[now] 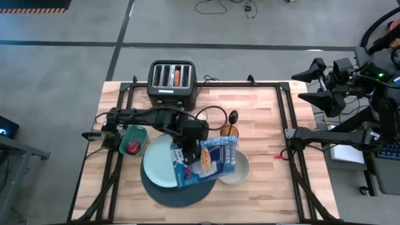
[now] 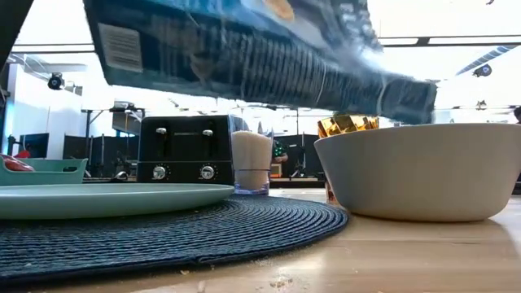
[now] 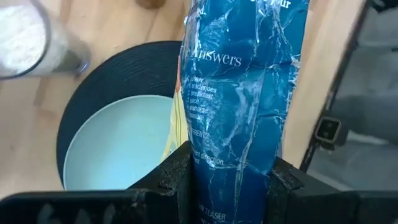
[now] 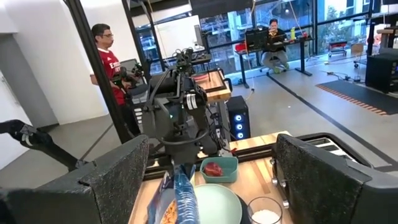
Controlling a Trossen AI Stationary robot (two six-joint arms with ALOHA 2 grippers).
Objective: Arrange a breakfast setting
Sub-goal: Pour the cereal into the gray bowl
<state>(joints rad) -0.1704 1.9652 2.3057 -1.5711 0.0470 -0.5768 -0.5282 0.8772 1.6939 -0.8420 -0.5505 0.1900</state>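
1. The left gripper (image 1: 182,152), just left of centre in the high view, is clamped on the blue cereal box (image 1: 205,161), which hangs tilted above the table.
2. The box overlaps the pale blue plate (image 1: 157,164) on the dark blue round mat (image 1: 156,189) and reaches the cream bowl (image 1: 240,170).
3. The amber glass (image 1: 229,130) stands above the bowl; the dark shape beside it is probably the dark spoon (image 1: 234,116).
4. The dark red fruit (image 1: 133,147) lies in the small teal dish (image 1: 139,132) at left.
5. The right gripper (image 1: 285,80) waits at the frame's right table edge, fingers apart.
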